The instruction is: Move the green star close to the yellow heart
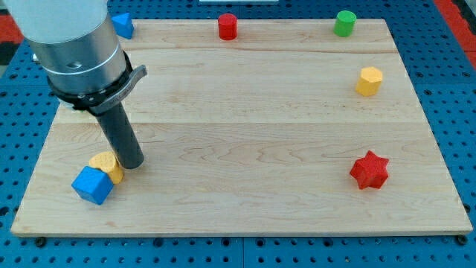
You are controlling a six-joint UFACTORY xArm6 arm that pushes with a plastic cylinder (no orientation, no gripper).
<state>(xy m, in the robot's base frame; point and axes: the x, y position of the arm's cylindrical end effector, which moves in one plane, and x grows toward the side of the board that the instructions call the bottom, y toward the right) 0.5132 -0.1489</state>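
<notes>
My tip (132, 165) rests on the wooden board (253, 201) at the lower left, touching the right side of the yellow heart (104, 164). The heart lies against a blue cube (92, 185) just below and left of it. No green star shows in the camera view; the arm's body covers the board's upper left part. The only green block in sight is a green cylinder (344, 23) at the top right edge.
A blue block (123, 25) sits at the top left beside the arm. A red cylinder (227, 27) stands at the top middle. A yellow hexagon (369, 80) lies at the right, and a red star (370, 170) at the lower right.
</notes>
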